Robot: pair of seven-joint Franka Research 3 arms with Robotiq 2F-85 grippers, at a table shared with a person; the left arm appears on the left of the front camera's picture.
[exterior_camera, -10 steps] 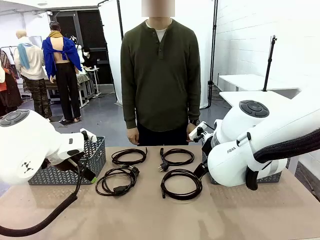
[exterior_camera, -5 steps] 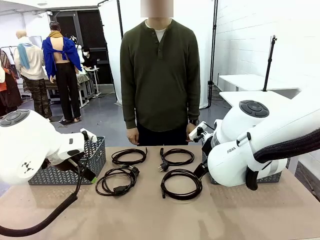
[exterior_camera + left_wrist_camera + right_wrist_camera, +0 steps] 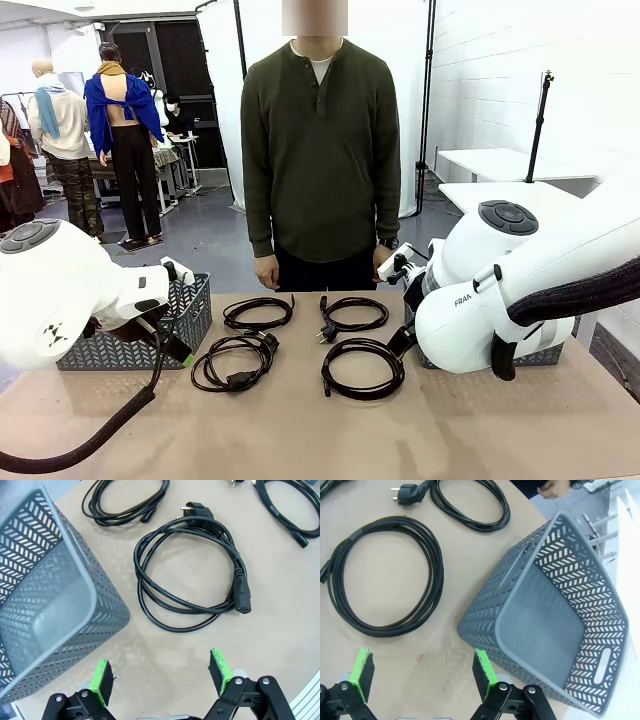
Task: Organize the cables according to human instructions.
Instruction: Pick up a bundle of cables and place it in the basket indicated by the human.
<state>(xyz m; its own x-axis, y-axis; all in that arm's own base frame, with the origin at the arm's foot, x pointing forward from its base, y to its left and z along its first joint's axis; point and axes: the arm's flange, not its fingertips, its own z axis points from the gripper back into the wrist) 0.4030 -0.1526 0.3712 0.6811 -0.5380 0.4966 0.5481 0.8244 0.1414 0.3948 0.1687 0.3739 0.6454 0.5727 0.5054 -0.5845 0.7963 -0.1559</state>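
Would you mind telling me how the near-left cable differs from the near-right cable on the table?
The near-left cable is coiled loosely, its strands spread apart; the near-right cable forms a tight, neat ring. The near-left cable lies by the left basket, the near-right cable by the right basket. Both are black and lie flat.

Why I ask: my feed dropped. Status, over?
Both empty: left hand open, right hand open. Four power cords loose on table, grey baskets empty. Nothing in the way.
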